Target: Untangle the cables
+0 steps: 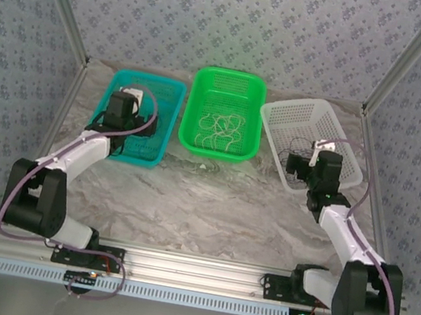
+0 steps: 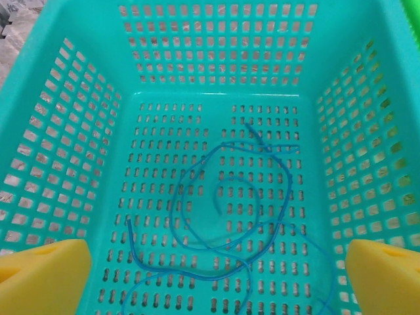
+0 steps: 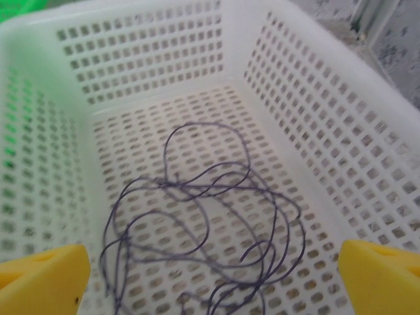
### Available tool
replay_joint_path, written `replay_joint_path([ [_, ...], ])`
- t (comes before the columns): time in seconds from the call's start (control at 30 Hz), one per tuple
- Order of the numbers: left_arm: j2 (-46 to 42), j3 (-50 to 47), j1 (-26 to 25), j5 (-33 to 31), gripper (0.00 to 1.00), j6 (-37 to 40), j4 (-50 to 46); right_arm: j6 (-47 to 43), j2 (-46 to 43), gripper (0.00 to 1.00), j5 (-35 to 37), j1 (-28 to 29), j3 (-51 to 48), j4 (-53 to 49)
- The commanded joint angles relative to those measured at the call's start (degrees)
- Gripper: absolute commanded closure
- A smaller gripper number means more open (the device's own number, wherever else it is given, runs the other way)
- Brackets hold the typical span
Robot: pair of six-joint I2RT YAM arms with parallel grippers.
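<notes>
Three baskets stand in a row across the far part of the counter (image 1: 210, 206). A teal basket (image 1: 162, 129) is at the left of the top view, a green basket (image 1: 201, 115) in the middle and a white basket (image 1: 282, 121) at the right. The teal and green baskets sit just beside each other. The white one is turned at an angle, with one corner near the green one.

The cream cable (image 1: 222, 131) lies in loose loops on the green basket's floor, with neither arm over it.

The left end effector (image 1: 124, 116) hangs over the teal basket, spread wide and gripping nothing. In the left wrist view its yellow pads (image 2: 42, 279) sit in the two lower corners of the frame, well apart. The blue cable (image 2: 223, 210) lies on the teal floor across the centre and lower part of that frame. It forms several overlapping loops, with one end pointing up toward the middle and a strand running off at the lower right.

The right end effector (image 1: 303, 164) hangs over the white basket, also spread wide and empty. Its pads (image 3: 42, 279) fill the lower corners of the right wrist view. The purple cable (image 3: 197, 190) lies between and beyond them on the white floor, in crossing loops from the centre down to the lower edge. Neither set of pads touches a cable.
</notes>
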Motion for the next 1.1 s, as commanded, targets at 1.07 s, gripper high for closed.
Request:
replay_joint_path([
  [1.07,-4.6,-15.2,6.0,11.9,0.03,9.2,21.1,-0.4,19.5,0.05,-3.4,-5.3,-10.4,36.3],
])
